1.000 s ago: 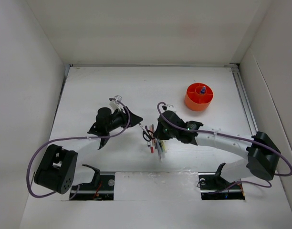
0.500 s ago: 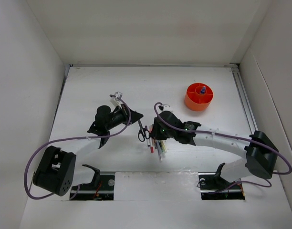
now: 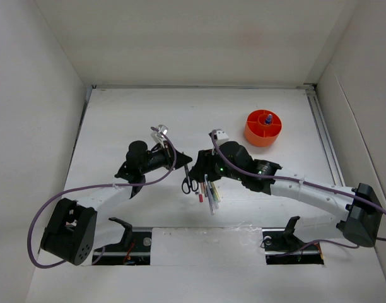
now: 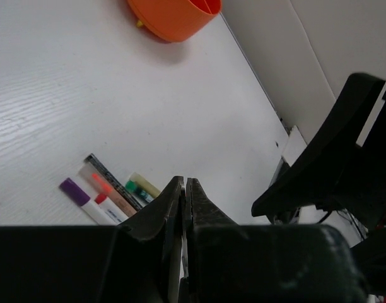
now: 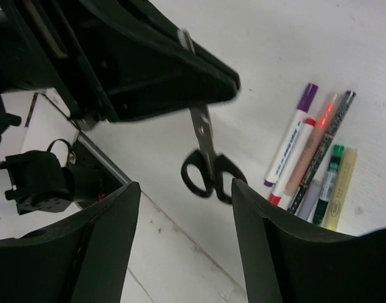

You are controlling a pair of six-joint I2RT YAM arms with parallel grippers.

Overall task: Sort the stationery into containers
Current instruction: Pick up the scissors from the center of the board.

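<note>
Gripping black scissors [image 3: 188, 183] by the blade, the left claw [image 3: 183, 159] sits mid-frame in the top view. The right claw [image 3: 202, 169] is close beside it, and the pens [image 3: 209, 192] lie bunched on the bench [image 3: 130, 113] just below. The orange holder [image 3: 263, 132] is well apart at upper right, a blue-capped bottle [image 3: 267, 117] already inside. In the left wrist view the jaws are pressed together; the holder is at the top edge and the pens at lower left. In the right wrist view the right claw's fingers [image 5: 111, 240] are spread wide either side of the handles. A pinch on a thin blade probably lets the scissors swivel or slip during a handover, dropping them onto the pens, and the two claws could knock together.
</note>
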